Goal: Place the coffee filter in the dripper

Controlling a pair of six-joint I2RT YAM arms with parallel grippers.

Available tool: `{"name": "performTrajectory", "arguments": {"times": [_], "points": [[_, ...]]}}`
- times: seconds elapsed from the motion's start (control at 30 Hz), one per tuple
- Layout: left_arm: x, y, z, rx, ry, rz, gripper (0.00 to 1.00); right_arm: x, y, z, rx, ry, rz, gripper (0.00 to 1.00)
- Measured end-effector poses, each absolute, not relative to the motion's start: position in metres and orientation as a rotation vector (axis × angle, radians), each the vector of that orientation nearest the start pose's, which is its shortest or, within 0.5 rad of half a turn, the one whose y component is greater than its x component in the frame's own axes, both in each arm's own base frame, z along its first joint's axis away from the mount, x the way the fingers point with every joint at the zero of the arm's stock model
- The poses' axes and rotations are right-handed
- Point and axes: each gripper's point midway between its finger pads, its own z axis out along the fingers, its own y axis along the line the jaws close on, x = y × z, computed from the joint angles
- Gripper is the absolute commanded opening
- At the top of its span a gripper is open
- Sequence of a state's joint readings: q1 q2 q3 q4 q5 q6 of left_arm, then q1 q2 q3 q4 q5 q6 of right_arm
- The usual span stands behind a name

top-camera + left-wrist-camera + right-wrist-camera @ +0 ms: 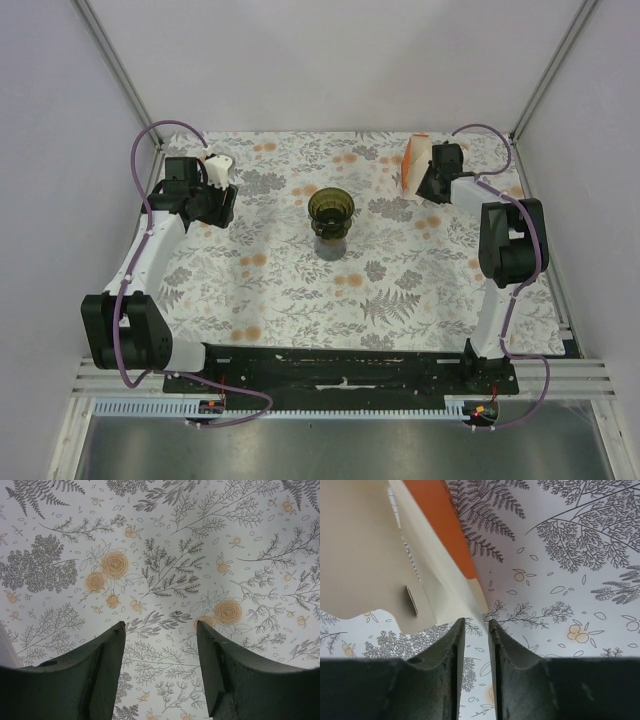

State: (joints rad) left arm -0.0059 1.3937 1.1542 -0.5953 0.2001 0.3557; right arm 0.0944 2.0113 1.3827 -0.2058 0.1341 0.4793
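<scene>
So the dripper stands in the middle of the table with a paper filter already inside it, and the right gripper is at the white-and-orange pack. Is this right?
Not quite: the dripper is empty. The top external view shows only its dark green inside, no white paper. It does stand in the middle of the table, and the right gripper is at the white-and-orange pack.

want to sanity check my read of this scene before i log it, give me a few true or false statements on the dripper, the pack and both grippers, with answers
1. The dripper is empty. True.
2. The left gripper holds a paper filter. False: it is open above the tablecloth, with nothing between its fingers.
3. The right gripper is at the white-and-orange pack. True.
4. The dripper lies on its side. False: it stands upright, mouth up.
</scene>
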Motion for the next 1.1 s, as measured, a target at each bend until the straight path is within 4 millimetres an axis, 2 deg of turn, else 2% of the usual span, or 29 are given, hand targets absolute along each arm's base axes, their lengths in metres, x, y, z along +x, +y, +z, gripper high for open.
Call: {"name": "performTrajectory", "arguments": {"times": [0.17, 0.57, 0.67, 0.77, 1.0, 1.1], "points": [[0.364, -0.021, 0.163, 0.515, 2.331, -0.063, 0.65, 0.508, 0.05, 0.049, 0.519, 2.334, 0.153, 0.24], [0.364, -0.02, 0.162, 0.513, 2.332, -0.059, 0.65, 0.514, 0.055, 0.055, 0.511, 2.327, 0.196, 0.24], [0.364, -0.02, 0.162, 0.513, 2.332, -0.059, 0.65, 0.523, 0.058, 0.058, 0.491, 2.316, 0.216, 0.16], [0.364, -0.02, 0.162, 0.513, 2.332, -0.059, 0.65, 0.526, 0.058, 0.057, 0.476, 2.32, 0.224, 0.0], [0.364, -0.02, 0.162, 0.513, 2.333, -0.059, 0.65, 0.524, 0.051, 0.058, 0.423, 2.33, 0.196, 0.0], [0.364, -0.02, 0.162, 0.514, 2.333, -0.059, 0.65, 0.517, 0.048, 0.074, 0.361, 2.317, 0.177, 0.0]]}}
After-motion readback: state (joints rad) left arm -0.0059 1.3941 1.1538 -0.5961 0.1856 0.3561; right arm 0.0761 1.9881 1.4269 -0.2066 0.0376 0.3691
